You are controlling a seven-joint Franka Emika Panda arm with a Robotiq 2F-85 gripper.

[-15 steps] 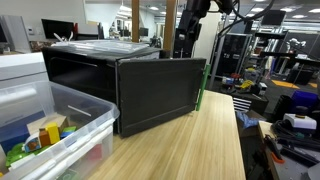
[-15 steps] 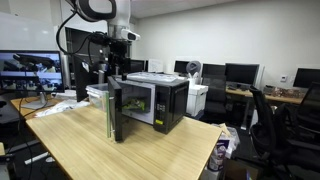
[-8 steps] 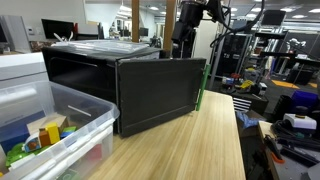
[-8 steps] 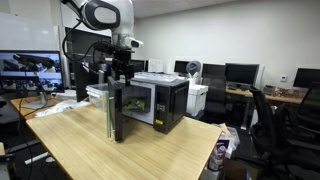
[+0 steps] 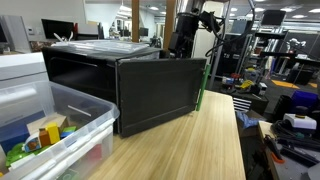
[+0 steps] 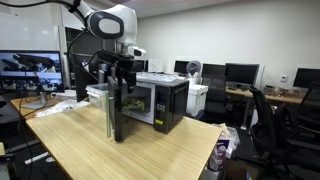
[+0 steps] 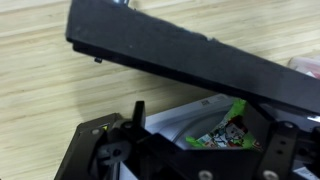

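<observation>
A black microwave point(image 5: 90, 75) stands on a wooden table point(image 5: 200, 140) with its door point(image 5: 160, 92) swung open; it also shows in the other exterior view point(image 6: 160, 100). My gripper point(image 6: 119, 78) hangs from above, close to the door's top edge point(image 7: 180, 55). In the wrist view my gripper point(image 7: 210, 128) has its fingers wide apart. A green printed snack packet point(image 7: 228, 125) lies beyond them inside the open microwave. The fingers do not touch the packet.
A clear plastic bin point(image 5: 55, 125) with several coloured items sits at the table's near corner. A green upright handle is on the open door's outer edge. Desks, monitors and office chairs point(image 6: 265, 110) surround the table.
The arm has come down from high above the microwave, and my gripper is now lower, just behind the open door's top edge.
</observation>
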